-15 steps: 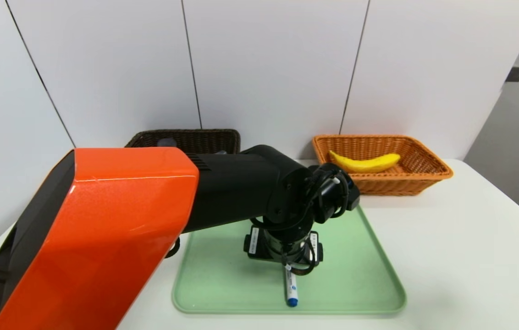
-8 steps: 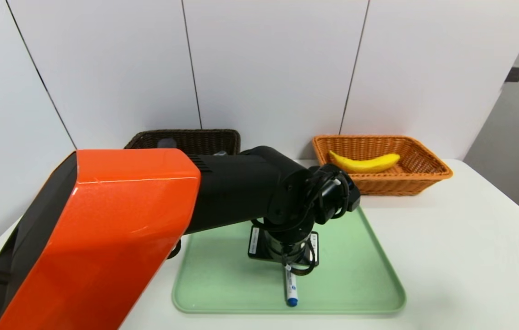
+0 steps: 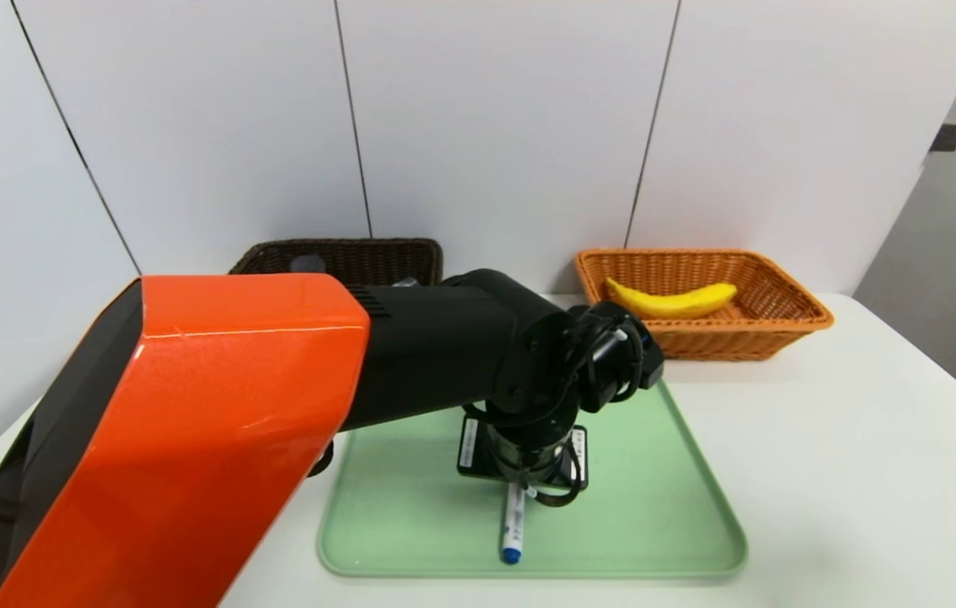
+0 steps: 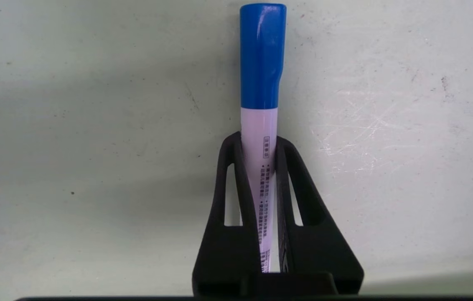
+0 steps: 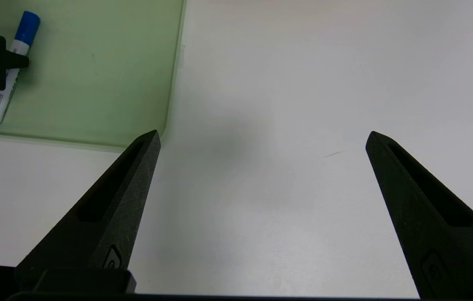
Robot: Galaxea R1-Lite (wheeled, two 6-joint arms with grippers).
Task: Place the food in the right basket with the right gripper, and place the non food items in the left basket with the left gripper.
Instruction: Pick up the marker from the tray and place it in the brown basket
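Left gripper clenched on marker: barrel pinched between both fingertips, blue cap projecting beyond them over tray. Right gripper spread wide, holding nothing.

A white table carries a green tray, an orange basket and a dark basket.

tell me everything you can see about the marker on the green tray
The marker is a slim white plastic-looking barrel with small dark print and a barcode, a glossy blue cap on one end and a blue tip on the other. It lies flat on the pale green tray, its length running roughly toward the tray's near edge, one blue end pointing that way. The left gripper is shut on its white barrel, one black finger on each side, the blue cap sticking out beyond the fingertips.
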